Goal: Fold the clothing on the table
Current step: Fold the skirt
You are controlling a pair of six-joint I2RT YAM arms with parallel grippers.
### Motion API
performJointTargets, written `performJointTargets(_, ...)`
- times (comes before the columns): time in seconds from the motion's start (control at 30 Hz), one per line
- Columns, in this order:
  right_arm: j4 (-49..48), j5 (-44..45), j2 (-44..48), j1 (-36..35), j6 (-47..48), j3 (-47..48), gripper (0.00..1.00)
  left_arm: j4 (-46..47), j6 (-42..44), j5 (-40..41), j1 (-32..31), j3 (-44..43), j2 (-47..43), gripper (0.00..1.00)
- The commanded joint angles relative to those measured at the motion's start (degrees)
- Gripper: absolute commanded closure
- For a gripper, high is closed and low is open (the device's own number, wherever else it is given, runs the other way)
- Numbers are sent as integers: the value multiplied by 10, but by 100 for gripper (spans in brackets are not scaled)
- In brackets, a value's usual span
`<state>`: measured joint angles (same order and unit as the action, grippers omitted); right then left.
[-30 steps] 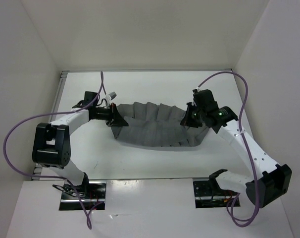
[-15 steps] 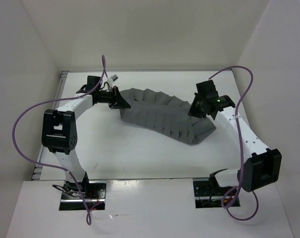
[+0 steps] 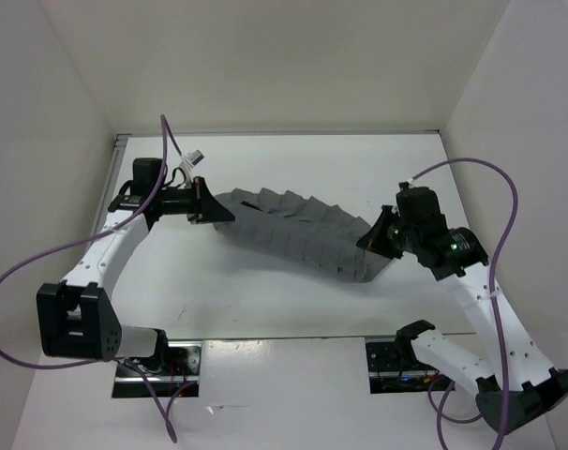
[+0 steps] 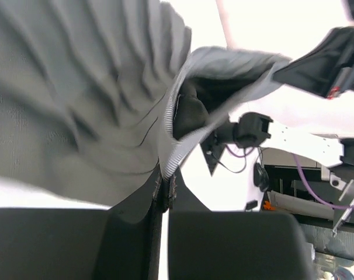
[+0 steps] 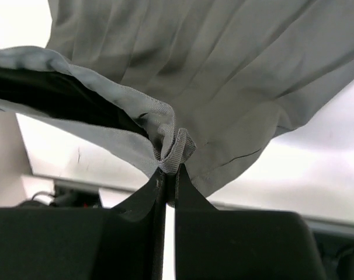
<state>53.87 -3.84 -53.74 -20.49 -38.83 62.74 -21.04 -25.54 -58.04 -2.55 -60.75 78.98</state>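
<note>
Grey pleated fabric, my one piece of clothing, spans the middle of the flat white table in a slanting band from far-left to near-right. There is open surface along its near and far edges, and the white walls are well apart from both ends. Both of my two grippers are clamped on it: the left gripper pinches the left hem, and the right gripper nips bunched hem at the right end.

grey pleated clothing, stretched diagonally above white table
</note>
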Motion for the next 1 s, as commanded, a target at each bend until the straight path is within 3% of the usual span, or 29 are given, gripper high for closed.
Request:
performJointTargets(0.0,56,-3,38,-10,-49,-17,100,-10,0,-13,8,20,-30,99)
performJointTargets(0.1,63,31,26,-10,-49,-10,100,32,-17,4,8,7,-9,99)
performJointTargets(0.3,27,104,-49,16,-32,0,100,53,-11,54,8,-49,116,99)
performJointTargets(0.5,22,124,-131,28,-27,-2,100,70,-11,71,-4,-117,228,99)
performJointTargets(0.73,-11,165,-196,33,-27,-8,100,75,-11,99,-10,-133,268,99)
performJointTargets(0.97,-24,205,-331,34,-9,47,100,70,-11,99,-15,-140,334,99)
